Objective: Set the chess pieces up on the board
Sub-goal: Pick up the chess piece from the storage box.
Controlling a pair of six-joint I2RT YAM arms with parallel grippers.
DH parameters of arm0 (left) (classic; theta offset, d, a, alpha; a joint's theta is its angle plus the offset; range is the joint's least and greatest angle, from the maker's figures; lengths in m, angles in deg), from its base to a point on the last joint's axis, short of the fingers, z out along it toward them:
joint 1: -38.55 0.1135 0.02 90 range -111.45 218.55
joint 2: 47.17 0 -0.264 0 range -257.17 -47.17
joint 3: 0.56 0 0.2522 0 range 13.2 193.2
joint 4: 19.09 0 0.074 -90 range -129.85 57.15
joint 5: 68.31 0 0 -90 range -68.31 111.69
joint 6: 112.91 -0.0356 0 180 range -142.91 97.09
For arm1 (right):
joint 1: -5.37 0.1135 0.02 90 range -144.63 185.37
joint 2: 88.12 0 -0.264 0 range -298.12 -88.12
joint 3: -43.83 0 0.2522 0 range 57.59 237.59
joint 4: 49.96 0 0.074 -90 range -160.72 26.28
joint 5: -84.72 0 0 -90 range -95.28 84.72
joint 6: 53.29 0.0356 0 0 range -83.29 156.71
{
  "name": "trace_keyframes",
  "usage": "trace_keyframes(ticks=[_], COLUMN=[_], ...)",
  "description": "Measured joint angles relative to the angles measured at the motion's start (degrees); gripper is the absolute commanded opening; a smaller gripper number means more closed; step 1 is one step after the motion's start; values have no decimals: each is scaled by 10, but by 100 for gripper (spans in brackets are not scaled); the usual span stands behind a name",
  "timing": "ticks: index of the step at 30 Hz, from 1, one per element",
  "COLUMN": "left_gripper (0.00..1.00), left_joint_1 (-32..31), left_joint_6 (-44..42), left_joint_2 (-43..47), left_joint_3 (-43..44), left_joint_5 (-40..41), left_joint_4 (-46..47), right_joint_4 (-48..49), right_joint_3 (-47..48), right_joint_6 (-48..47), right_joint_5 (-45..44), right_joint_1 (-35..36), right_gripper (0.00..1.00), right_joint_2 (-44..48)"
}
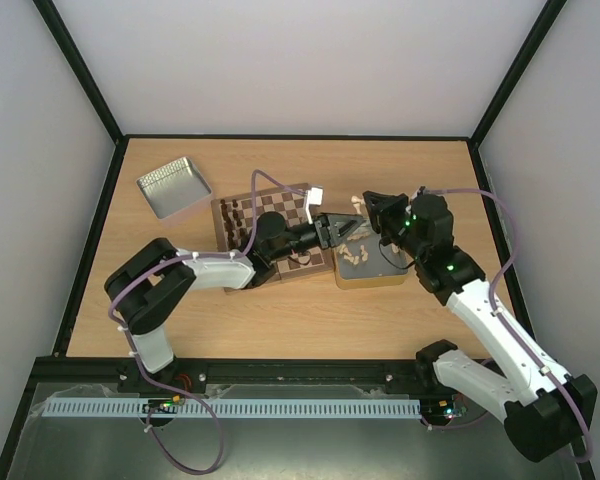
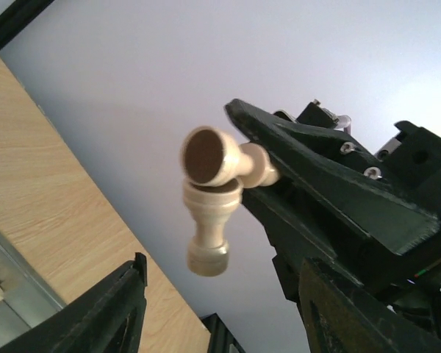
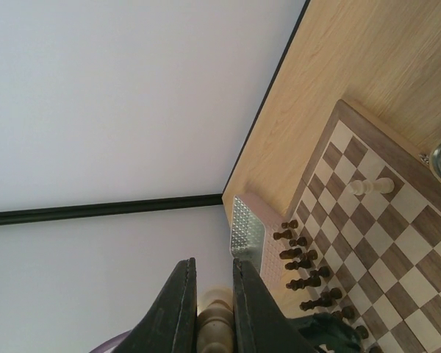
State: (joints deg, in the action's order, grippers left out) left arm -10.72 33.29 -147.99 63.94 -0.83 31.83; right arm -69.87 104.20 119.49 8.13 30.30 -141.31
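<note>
A cream chess piece (image 2: 206,156) is up in the air, pinched by its head end in the right hand (image 3: 212,266). That hand's fingers are closed tight on it. Its long axis runs out sideways from that hand, and its dark felt base faces the left hand (image 2: 224,294).

A second cream piece (image 2: 208,235) seems to hang under the first, touching it at the base. Its long axis points down toward the counter (image 1: 280,320). I cannot tell what keeps it there.

The left hand is partly open and grips nothing. Both pieces lie just ahead of it, in line with the gap between its fingers (image 2: 117,309). The hanging piece's stem stands across the line on which those fingers would close, which looks right for a hand-to-hand pass. The left hand would need to come forward a little before closing.

From above, this meeting point is past the right edge of the chessboard (image 3: 397,235), over the metal tin (image 1: 375,283) that holds loose cream pieces. The left arm lies across the board and is the nearer one for setting a piece down. The board carries one cream piece (image 3: 371,187) near its corner and rows of dark pieces (image 3: 305,265) along the far side.
</note>
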Motion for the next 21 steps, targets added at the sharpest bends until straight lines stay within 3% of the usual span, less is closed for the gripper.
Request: trace_keyframes(ticks=[4, 14, 21], left_gripper=[47, 43, 33], left_joint_1=[0, 1, 1], left_joint_6=[11, 6, -8], left_joint_2=[-17, -26, -26], left_joint_3=[14, 17, 18], left_joint_5=[-11, -30, -34], left_joint_4=[7, 10, 10], right_joint_4=[0, -9, -20], right_joint_3=[0, 0, 0], right_joint_6=[0, 1, 3], right_joint_5=[-1, 10, 22], right_joint_1=[0, 0, 0], right_gripper=[2, 2, 2], right_joint_2=[10, 25, 34])
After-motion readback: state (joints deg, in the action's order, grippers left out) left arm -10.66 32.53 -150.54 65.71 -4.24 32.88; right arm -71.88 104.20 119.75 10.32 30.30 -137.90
